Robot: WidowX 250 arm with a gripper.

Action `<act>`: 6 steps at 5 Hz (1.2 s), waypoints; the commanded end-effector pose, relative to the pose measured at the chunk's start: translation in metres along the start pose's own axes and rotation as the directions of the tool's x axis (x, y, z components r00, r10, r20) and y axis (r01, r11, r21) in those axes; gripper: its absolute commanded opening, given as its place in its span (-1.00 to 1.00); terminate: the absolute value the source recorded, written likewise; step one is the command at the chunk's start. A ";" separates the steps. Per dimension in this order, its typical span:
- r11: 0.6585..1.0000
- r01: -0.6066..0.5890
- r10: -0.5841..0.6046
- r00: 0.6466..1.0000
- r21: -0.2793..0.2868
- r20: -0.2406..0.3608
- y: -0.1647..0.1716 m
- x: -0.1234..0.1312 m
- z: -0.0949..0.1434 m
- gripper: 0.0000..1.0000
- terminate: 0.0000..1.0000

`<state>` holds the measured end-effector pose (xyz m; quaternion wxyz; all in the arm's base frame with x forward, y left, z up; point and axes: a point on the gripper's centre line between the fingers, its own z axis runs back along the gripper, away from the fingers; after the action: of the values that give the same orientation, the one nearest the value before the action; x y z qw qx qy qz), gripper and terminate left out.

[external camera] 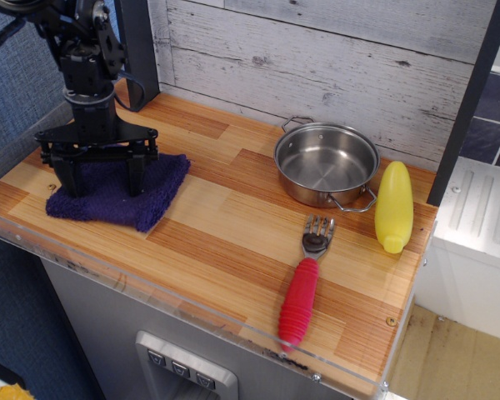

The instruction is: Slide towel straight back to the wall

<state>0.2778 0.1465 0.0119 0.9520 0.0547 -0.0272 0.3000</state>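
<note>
pincer: spread wide, both fingertips pressed on towel | towel: well left of pot, short of wall

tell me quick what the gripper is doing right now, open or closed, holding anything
Gripper: open, fingers spread wide and pressed down on the towel, not clamped around it.

Pincer spread wide, both fingertips pressed down on towel at counter front-left. Towel well short of wall. Pot right of towel, fork below pot.
</note>
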 end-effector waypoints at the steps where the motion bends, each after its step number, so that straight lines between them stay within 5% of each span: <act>1: 0.999 0.034 -0.033 0.999 -0.026 0.017 -0.036 0.013 0.010 1.00 -1.00; 4: 0.992 0.115 -0.111 0.992 -0.061 0.064 -0.101 0.047 0.023 1.00 -1.00; 6: 0.992 0.106 -0.101 0.992 -0.072 0.073 -0.105 0.057 0.027 1.00 -1.00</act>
<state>0.3868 0.0946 0.0188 0.9667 0.0314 -0.0518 0.2486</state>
